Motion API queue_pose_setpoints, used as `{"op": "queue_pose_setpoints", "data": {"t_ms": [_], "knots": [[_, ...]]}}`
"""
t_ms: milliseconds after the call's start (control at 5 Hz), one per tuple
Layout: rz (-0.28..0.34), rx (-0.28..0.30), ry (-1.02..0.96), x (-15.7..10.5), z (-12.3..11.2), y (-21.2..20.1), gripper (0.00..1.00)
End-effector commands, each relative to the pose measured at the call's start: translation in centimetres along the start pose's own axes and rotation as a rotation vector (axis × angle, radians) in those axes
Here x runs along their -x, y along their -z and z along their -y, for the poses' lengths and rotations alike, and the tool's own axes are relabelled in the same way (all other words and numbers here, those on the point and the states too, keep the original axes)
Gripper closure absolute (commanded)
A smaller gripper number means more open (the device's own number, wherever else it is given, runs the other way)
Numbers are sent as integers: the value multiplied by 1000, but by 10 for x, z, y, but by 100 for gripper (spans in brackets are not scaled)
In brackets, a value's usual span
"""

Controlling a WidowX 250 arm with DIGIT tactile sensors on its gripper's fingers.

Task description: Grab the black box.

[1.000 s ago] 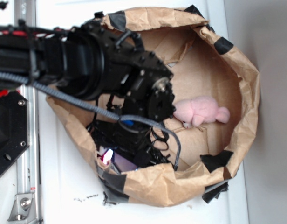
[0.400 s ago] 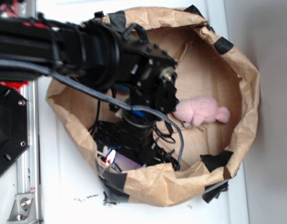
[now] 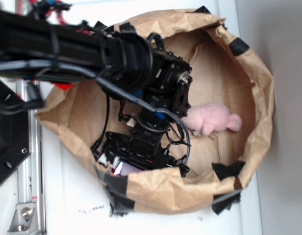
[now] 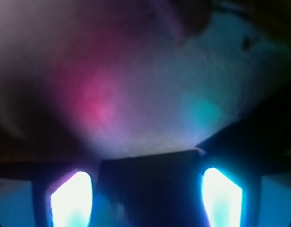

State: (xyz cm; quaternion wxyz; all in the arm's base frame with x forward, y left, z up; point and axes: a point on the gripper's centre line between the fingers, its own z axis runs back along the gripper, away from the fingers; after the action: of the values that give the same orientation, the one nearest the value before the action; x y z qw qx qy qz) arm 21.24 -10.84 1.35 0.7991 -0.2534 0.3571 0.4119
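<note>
My arm reaches in from nine o'clock over the brown paper enclosure, and my gripper points down toward its six o'clock wall. From the exterior view my own black hardware hides the fingers. In the wrist view two glowing fingers stand at the bottom edge, one at seven o'clock and one at five o'clock, with a dark block sitting between them. That is probably the black box, though the picture is too blurred to be sure, and I cannot tell whether the fingers touch it or how far apart they stand.

I count one pink plush toy on the floor of the enclosure, at three o'clock from my wrist. Black tape patches mark the paper rim (I count at least four). One black hexagonal plate lies outside at nine o'clock.
</note>
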Motion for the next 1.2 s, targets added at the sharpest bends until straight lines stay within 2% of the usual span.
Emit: {"op": "queue_pose_setpoints", "data": {"t_ms": [0, 200, 400, 800, 1000], "knots": [[205, -53, 92, 18, -9, -7, 100], [452, -90, 122, 28, -19, -43, 100], [651, -106, 124, 36, -28, -73, 100], [669, -115, 119, 31, -31, -85, 100], [664, -133, 178, 23, -32, -87, 100]]}}
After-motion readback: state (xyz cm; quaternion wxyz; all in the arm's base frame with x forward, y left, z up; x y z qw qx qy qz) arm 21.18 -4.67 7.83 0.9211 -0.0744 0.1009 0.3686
